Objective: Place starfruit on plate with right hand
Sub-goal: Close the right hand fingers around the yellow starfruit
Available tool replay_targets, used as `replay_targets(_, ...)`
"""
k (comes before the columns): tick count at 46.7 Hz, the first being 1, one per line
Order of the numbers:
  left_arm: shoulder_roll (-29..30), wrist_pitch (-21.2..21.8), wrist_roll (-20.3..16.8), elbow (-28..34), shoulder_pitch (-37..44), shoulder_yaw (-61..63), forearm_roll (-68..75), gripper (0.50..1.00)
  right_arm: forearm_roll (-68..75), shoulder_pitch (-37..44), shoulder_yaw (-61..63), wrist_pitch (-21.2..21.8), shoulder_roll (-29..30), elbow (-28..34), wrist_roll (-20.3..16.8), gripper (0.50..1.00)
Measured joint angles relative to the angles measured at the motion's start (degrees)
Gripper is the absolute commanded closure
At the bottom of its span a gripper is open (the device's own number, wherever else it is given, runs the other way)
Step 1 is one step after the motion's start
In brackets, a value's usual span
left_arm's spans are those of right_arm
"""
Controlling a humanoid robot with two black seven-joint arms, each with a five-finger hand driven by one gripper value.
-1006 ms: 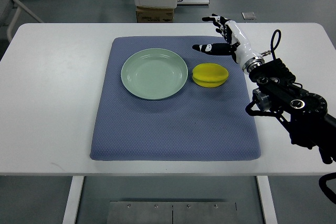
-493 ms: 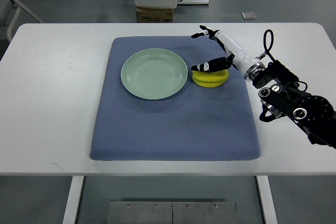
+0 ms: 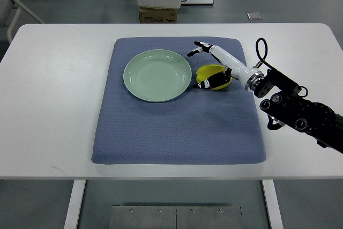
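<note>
With the robot hand (image 3: 210, 67) apparently only half-wrapped around the starfruit (image 3: 213, 75), fingers (image 3: 197, 49) still spread, a lift could drop it short of the plate (image 3: 157, 75).

Occlusions, top view
Right hand (image 3: 213, 64) covers part of the starfruit (image 3: 210, 73); right arm cut off by right edge.
</note>
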Motion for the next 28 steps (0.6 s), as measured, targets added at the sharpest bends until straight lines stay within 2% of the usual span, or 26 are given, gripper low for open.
replay_targets(28, 0.0, 0.0, 0.0, 0.0, 0.0, 0.0, 0.0, 0.5, -2.8, -0.3, -1.9, -0.8, 0.7, -6.0, -0.2, 0.502)
